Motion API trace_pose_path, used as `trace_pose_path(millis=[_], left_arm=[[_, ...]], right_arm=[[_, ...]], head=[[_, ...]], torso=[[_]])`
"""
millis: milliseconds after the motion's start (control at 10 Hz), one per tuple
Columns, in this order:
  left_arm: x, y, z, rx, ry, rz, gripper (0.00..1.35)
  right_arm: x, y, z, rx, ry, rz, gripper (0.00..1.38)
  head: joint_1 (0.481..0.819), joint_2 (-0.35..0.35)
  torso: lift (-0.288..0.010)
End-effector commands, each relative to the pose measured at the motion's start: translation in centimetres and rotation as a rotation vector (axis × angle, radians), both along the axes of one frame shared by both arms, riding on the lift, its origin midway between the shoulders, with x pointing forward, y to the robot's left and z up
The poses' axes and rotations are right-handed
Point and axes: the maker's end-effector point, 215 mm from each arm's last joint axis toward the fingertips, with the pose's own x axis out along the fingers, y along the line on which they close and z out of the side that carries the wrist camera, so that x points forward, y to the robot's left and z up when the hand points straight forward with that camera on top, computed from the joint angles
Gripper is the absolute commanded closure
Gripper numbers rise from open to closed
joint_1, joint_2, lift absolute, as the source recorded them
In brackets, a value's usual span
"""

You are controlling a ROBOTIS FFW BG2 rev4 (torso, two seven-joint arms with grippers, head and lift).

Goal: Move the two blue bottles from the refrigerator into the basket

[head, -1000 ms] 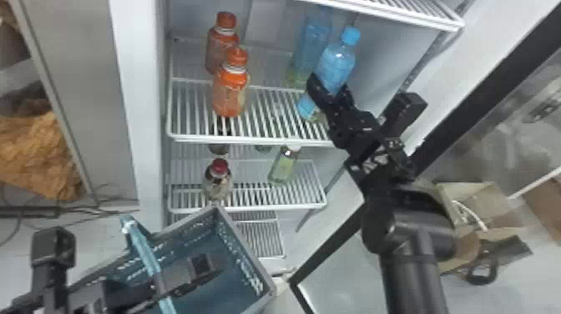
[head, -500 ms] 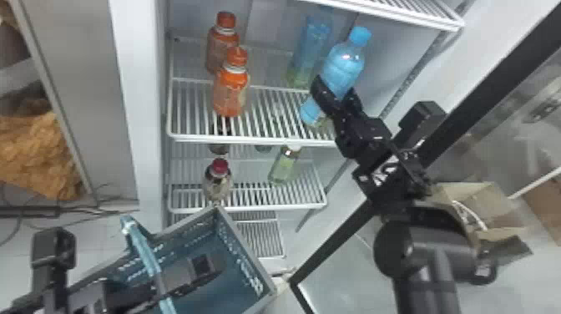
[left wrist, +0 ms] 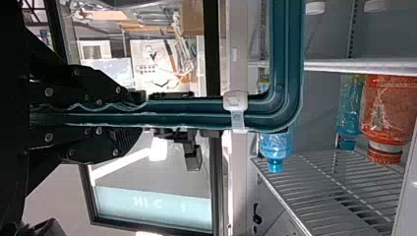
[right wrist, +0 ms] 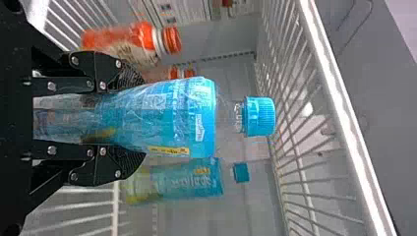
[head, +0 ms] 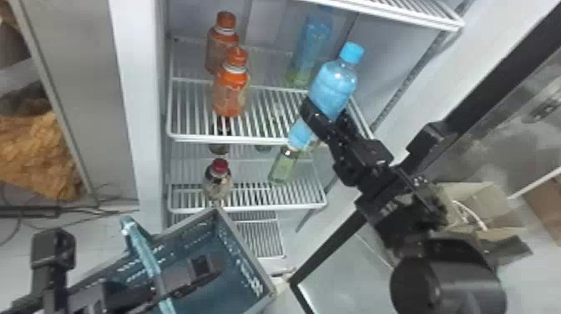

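Observation:
My right gripper (head: 325,115) is shut on the front blue bottle (head: 336,83), tilted in the head view, its base overlapping the upper shelf's front edge. In the right wrist view the right gripper (right wrist: 137,120) clasps that bottle (right wrist: 167,115) low on its body, cap away from the fingers. Farther back on the shelf stands the second blue bottle (head: 313,41), also beyond the held one in the right wrist view (right wrist: 187,179). The left gripper (head: 183,279) is at the blue-green basket (head: 246,261); in the left wrist view the left gripper (left wrist: 135,118) grips its handle (left wrist: 187,113).
Two orange-capped bottles (head: 231,89) stand left on the same refrigerator shelf (head: 267,140). Lower down are a red-capped bottle (head: 218,179) and a greenish bottle (head: 283,167). Another shelf (head: 388,10) hangs above. The door frame (head: 501,67) and cardboard boxes (head: 476,204) are on the right.
The right gripper and its blue bottle first shifted slightly right, then came down the head view toward the shelf's front edge. The left arm and basket have stayed put.

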Motion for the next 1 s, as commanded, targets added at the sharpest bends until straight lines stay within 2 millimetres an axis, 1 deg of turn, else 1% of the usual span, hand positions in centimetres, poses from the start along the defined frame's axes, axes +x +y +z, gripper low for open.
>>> trace_pose_path(millis=[0, 200, 300, 500, 700, 900], left_arm=[[0.0, 0.1, -0.1, 0.001, 0.001, 0.002, 1.2], [0.2, 0.3, -0.1, 0.005, 0.0, 0.007, 1.2], [0.3, 0.4, 0.0, 0.002, -0.004, 0.013, 1.2], [0.6, 0.5, 0.0, 0.003, -0.008, 0.019, 1.2], [0.9, 0.5, 0.1, 0.004, -0.011, 0.023, 1.2], [1.5, 0.5, 0.2, 0.003, -0.02, 0.027, 1.2]], right_arm=[[-1.6, 1.0, 0.0, 0.012, 0.02, 0.026, 1.28], [-3.5, 2.4, -0.9, 0.036, 0.064, 0.062, 1.28], [-4.4, 3.8, -1.7, 0.052, 0.101, 0.091, 1.28], [-5.6, 6.4, -2.1, 0.091, 0.133, 0.155, 1.28], [-6.6, 8.2, -2.8, 0.118, 0.168, 0.202, 1.28], [-7.7, 10.1, -3.7, 0.139, 0.212, 0.258, 1.28]], head=[[0.695, -0.35], [0.695, -0.35], [0.695, -0.35], [0.695, -0.347], [0.695, -0.307], [0.695, -0.284]], torso=[[-0.01], [-0.01], [-0.01], [-0.01], [-0.01], [-0.01]])
